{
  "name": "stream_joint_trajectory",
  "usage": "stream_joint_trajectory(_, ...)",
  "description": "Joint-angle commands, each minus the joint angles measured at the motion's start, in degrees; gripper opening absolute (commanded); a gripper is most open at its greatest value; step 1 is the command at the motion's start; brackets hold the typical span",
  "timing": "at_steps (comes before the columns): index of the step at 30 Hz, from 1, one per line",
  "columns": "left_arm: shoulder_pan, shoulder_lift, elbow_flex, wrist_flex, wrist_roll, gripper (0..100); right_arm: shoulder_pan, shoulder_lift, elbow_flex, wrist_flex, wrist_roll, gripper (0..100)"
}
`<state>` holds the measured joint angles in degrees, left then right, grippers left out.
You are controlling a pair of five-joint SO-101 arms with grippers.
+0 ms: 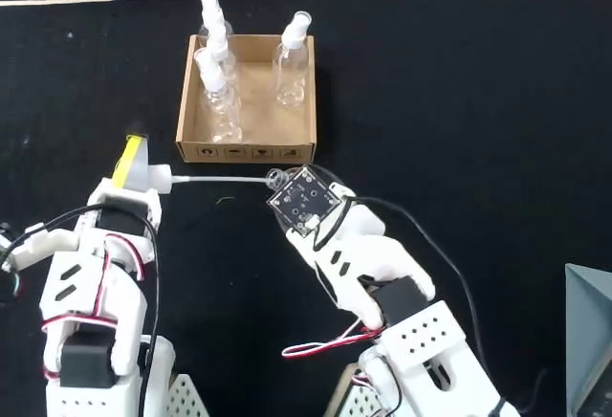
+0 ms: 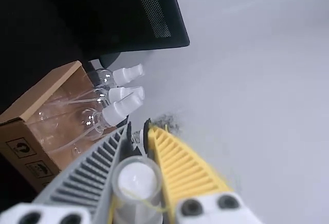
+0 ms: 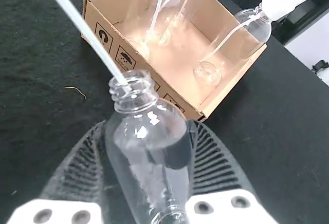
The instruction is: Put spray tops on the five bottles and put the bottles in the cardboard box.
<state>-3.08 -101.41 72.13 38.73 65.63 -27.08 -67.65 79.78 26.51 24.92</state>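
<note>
The table (image 1: 478,101) has much open room right of the box (image 1: 246,152), which holds four capped bottles (image 1: 292,73). Just before it, the right gripper (image 3: 149,131) clamps one open bottle (image 3: 148,154). The left gripper (image 2: 136,129) pinches one spray top (image 2: 136,180), its tube (image 1: 225,180) at the neck.

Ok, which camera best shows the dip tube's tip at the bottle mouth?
Right wrist view: the dip tube meets the neck of the bottle close up. High view shows the whole tube, small. Left wrist view shows the spray top end on.
</note>
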Motion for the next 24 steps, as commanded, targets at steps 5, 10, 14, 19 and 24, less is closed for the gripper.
stream_joint_trajectory(5,-0.6,-0.9,-5.5,1.4,-0.2,3,-1.2,-1.7,-0.1,-1.7,0.4,1.2)
stream_joint_trajectory(10,-0.6,-0.9,-6.6,1.8,-0.2,3,-1.2,-1.7,0.3,-1.8,0.4,1.2)
stream_joint_trajectory(14,-0.3,-0.9,-6.5,1.8,-0.2,3,-1.2,-1.7,0.3,-1.8,0.4,1.2)
stream_joint_trajectory(19,0.0,-0.9,-6.6,1.8,-0.2,3,-1.2,-1.6,0.9,-3.3,0.4,1.2)
stream_joint_trajectory(24,0.0,-0.9,-6.5,1.8,-0.2,3,-1.2,-1.6,2.6,-6.3,0.4,1.2)
